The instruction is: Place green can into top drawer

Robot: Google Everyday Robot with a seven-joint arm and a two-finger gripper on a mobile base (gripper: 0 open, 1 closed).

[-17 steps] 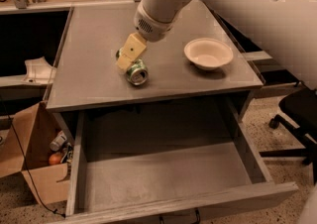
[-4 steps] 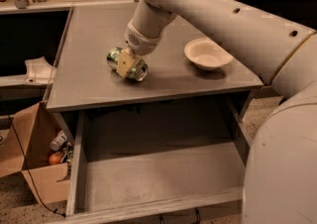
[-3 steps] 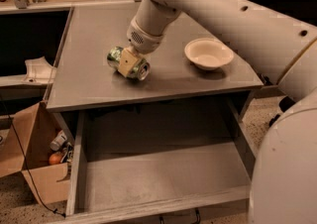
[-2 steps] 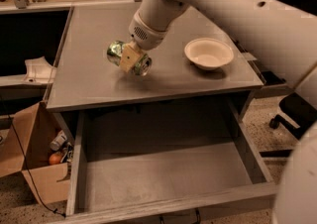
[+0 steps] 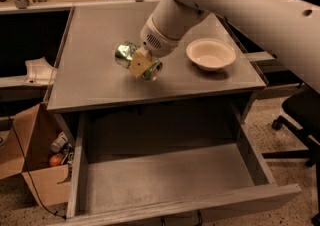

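The green can (image 5: 126, 56) lies on its side in my gripper (image 5: 138, 63), lifted a little above the grey desk top (image 5: 95, 77), left of the middle. A tan finger pad (image 5: 139, 63) presses on the can's near side, so the gripper is shut on it. The top drawer (image 5: 165, 177) is pulled open below the desk's front edge. Its flat grey bottom holds nothing. The can hangs over the desk top, behind the drawer opening.
A cream bowl (image 5: 210, 54) sits on the desk to the right of the can. A cardboard box (image 5: 35, 170) with small items stands on the floor at the left. An office chair base (image 5: 300, 130) is at the right. My white arm (image 5: 240, 5) crosses the upper right.
The gripper closed on the can where it lay on the desk and has lifted it. The can now hangs slightly higher and nearer the desk's front.
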